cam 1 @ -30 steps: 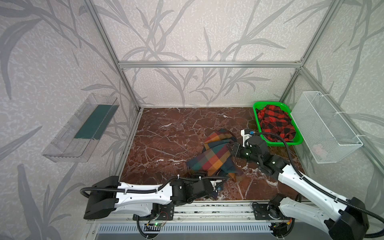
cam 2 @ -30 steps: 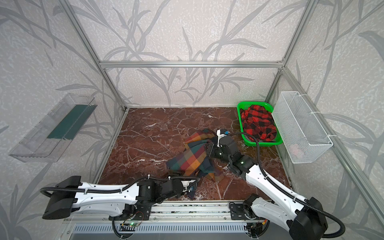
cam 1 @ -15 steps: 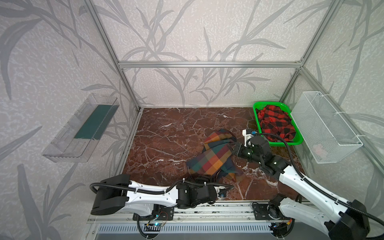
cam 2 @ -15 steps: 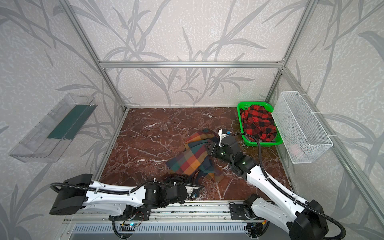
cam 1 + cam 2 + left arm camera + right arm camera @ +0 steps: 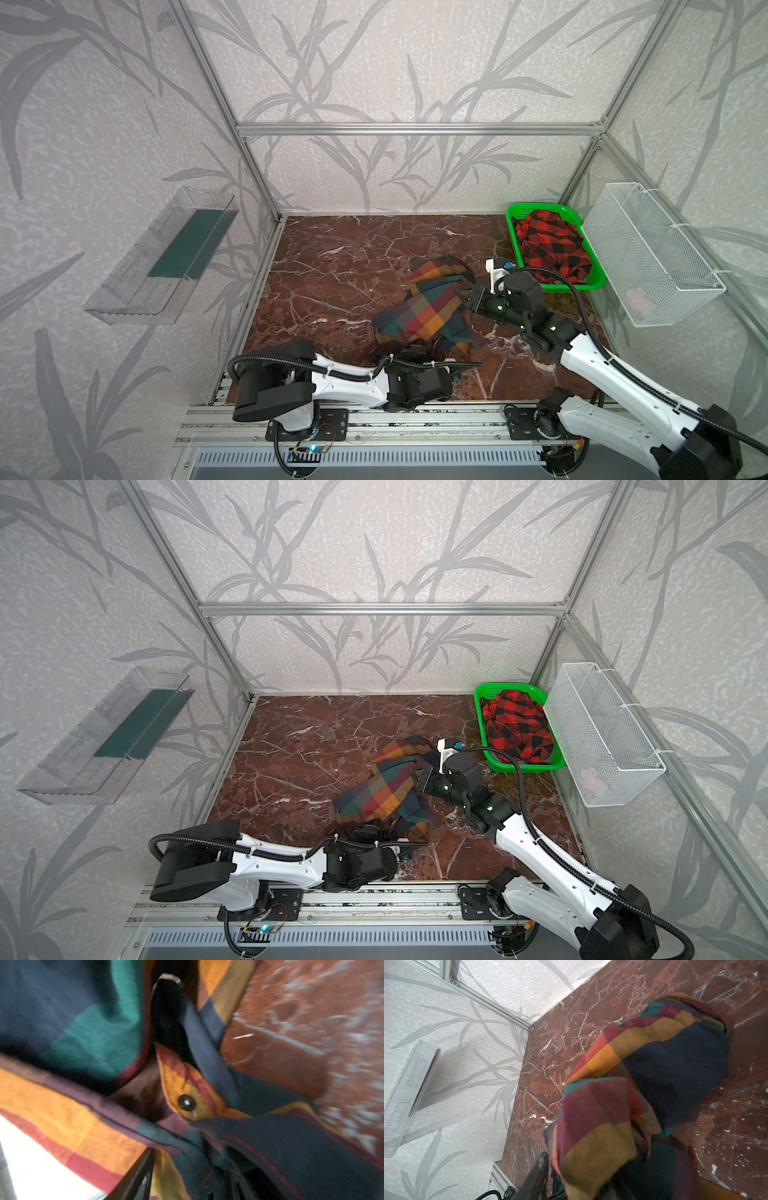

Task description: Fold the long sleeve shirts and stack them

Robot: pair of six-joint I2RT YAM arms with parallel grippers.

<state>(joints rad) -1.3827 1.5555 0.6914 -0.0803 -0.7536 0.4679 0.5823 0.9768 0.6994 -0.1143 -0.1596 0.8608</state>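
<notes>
A plaid shirt (image 5: 424, 307) (image 5: 382, 791) in navy, orange, green and red blocks lies crumpled on the marble table (image 5: 332, 270). My right gripper (image 5: 463, 293) (image 5: 417, 777) is at its right edge, shut on a bunch of this cloth (image 5: 664, 1059), which drapes over the jaws (image 5: 577, 1184). My left gripper (image 5: 442, 359) (image 5: 395, 837) is low at the shirt's near edge. Its view is blurred. Its fingers stand apart with folds and a buttoned cuff (image 5: 187, 1103) between and ahead of them (image 5: 195, 1184). The red-and-black shirt (image 5: 548, 245) (image 5: 519, 729) lies bunched in the green basket (image 5: 512, 232).
The green basket stands at the table's back right corner. A white wire basket (image 5: 652, 257) hangs on the right wall beside it. A clear tray (image 5: 166, 257) with a dark green liner hangs on the left wall. The aluminium rail (image 5: 374, 419) runs along the front edge.
The left arm's elbow has swung inward while its gripper stayed at the shirt's near edge, with its fingers narrowing. The right gripper has stayed in about the same place with the cloth.
</notes>
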